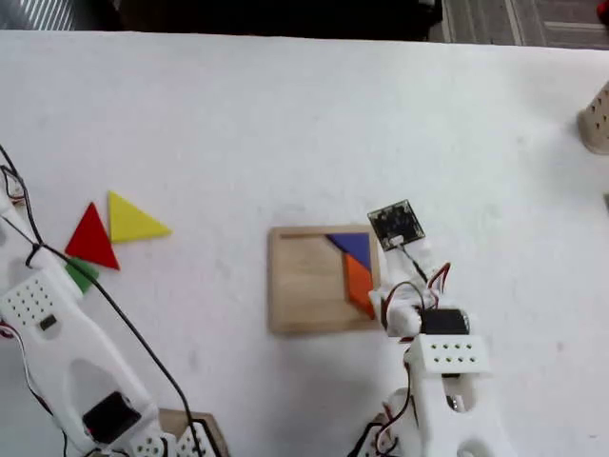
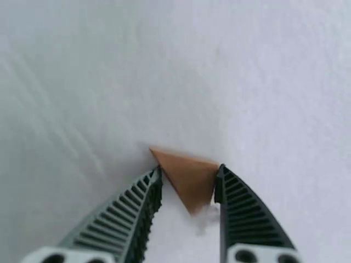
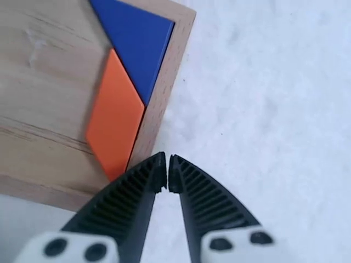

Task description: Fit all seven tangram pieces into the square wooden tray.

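Far left: left gripper (image 2: 188,175) has its fingers pressed to the two side corners of a brown triangle (image 2: 189,185), which looks pinched. The triangle's long edge faces away from the wrist and its point runs back between the fingers. White table (image 1: 238,124) shows under it. A soft shadow sits at the point, so it may be just clear of the surface; I cannot tell for sure.

Left side of the table: green piece (image 1: 81,274) partly tucked under the left arm (image 1: 57,352). Red triangle (image 1: 92,239) is just beyond it, with the yellow triangle (image 1: 130,219) touching at one corner. All three are loose and well apart from the tray.

Centre: wooden tray (image 1: 300,281), its left portion bare wood. Blue triangle (image 1: 353,245) sits in the far right corner. Orange parallelogram (image 1: 359,281) lies against it along the right wall, long axis running near–far.

Right: right gripper (image 3: 167,174) has its fingers closed together with nothing between them. It is at the tray's near right rim, beside the parallelogram's near tip.

Key relation: the tray lies rightward of the held triangle, so the carry goes right. The right arm is nearer the tray, the left arm nearer the loose pieces.
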Controlling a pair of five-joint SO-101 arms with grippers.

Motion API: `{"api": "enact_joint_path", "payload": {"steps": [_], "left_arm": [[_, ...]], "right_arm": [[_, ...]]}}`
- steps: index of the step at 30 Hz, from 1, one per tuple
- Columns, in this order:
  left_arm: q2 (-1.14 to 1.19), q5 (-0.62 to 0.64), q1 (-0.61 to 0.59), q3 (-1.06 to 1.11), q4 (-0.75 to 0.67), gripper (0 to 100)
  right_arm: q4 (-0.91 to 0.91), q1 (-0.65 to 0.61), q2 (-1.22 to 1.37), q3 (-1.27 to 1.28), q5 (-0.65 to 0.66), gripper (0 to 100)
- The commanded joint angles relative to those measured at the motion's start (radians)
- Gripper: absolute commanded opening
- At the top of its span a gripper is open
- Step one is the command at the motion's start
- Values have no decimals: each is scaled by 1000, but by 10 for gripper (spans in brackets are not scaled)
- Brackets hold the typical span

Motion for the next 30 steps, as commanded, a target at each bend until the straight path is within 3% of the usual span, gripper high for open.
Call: {"api": "enact_joint_path", "payload": {"steps": [1,13,20,23,26,30], "left_arm": [[-71,11,-19,-44,-21,172],[-242,12,-16,-43,176,172],[-236,12,-28,-38,118,179],[-217,23,-30,-38,114,243],[-183,110,-30,-38,80,299],[-114,120,-27,-38,18,298]], "right_arm": [[-21,1,-18,-5,14,20],[-19,-24,-18,-3,14,20],[-19,-25,-18,2,14,20],[-19,-25,-18,2,14,20],[-19,-25,-18,2,14,20],[-18,-24,-18,2,14,20]]}}
